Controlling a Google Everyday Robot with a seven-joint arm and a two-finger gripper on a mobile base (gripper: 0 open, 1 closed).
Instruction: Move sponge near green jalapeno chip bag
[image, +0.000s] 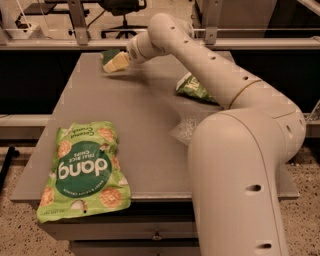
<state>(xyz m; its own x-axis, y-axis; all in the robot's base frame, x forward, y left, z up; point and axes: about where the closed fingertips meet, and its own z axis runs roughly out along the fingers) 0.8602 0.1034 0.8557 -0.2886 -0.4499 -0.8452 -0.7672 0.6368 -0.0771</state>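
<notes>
The sponge (115, 61), dark green on top with a pale yellow base, lies at the far left of the grey table (145, 130). My gripper (126, 56) is at the sponge's right end, at the tip of the white arm that reaches across the table. The green jalapeno chip bag (190, 87) lies at the table's right side, partly hidden behind the arm, well apart from the sponge.
A large light-green "dang" rice chips bag (84, 171) lies at the table's front left corner. My arm's big white base (240, 175) stands at the front right. An office chair and a rail stand behind the table's far edge.
</notes>
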